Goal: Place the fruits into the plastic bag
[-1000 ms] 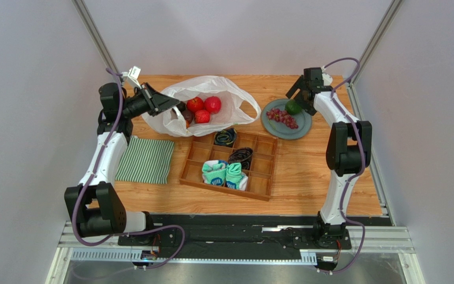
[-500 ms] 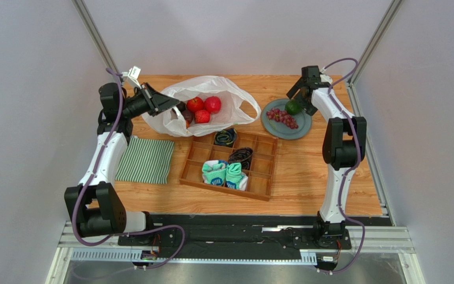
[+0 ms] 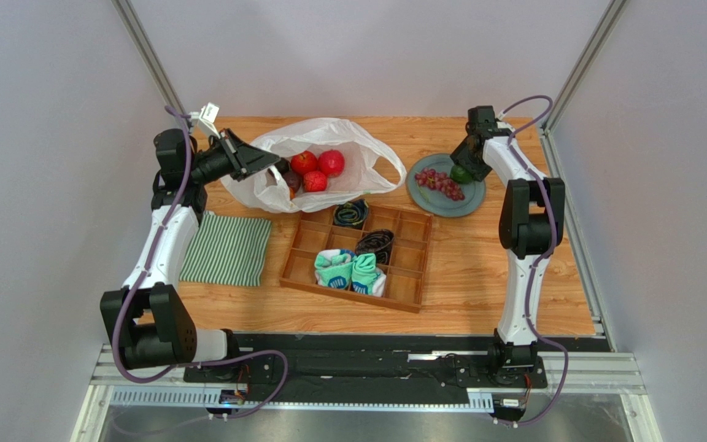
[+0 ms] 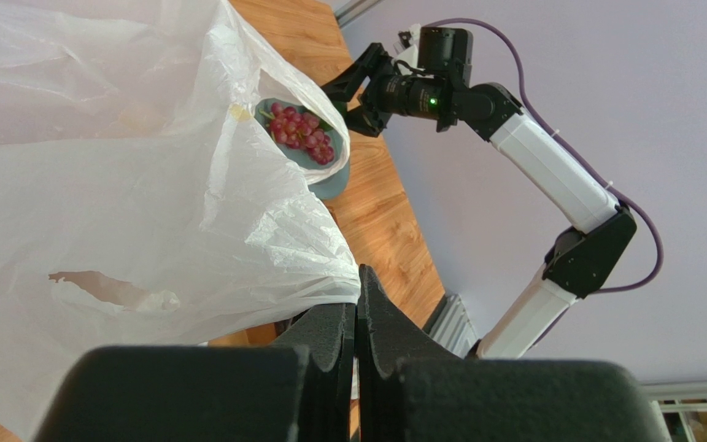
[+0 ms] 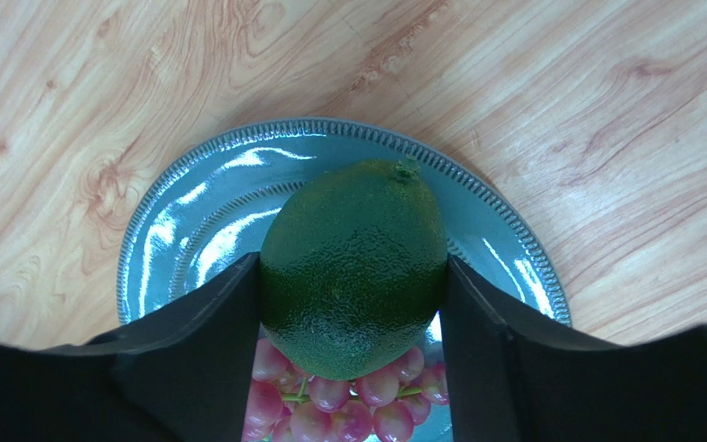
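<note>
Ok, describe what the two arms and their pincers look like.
Both are alike: the left arm and right arm have white tubular links between chunky black joints, each trailed by a looping purple cable. The left pincer and right pincer each have two flat matte black fingers. A small green light glows on the right wrist.

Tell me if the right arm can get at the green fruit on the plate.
Yes, it seems so: the right gripper has a finger against each side of the green fruit on the plate, with nothing between.
</note>
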Robot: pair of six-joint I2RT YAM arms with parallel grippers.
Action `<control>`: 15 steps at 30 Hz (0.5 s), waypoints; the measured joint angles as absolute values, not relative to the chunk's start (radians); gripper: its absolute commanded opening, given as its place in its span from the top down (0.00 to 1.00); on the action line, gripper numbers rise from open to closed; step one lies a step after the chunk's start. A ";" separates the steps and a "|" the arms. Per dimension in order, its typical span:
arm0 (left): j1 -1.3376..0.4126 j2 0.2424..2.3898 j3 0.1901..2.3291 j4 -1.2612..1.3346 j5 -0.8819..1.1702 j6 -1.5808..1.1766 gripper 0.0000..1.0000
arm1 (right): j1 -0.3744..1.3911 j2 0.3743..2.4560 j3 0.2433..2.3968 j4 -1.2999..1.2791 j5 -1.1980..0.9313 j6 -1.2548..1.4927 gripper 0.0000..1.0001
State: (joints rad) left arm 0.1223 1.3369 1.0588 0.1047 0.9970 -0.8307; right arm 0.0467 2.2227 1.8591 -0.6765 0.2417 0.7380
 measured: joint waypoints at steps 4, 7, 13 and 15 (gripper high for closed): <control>0.122 1.337 1.059 0.105 0.997 -0.831 1.00 | 0.046 2.222 1.853 -0.670 0.242 0.737 0.54; 0.122 1.337 1.059 0.105 0.997 -0.831 1.00 | 0.046 2.212 1.836 -0.656 0.245 0.736 0.56; 0.122 1.337 1.059 0.106 0.997 -0.832 1.00 | 0.045 2.140 1.739 -0.628 0.264 0.727 0.63; 0.122 1.337 1.059 0.106 0.998 -0.832 1.00 | 0.045 2.089 1.688 -0.607 0.269 0.724 0.67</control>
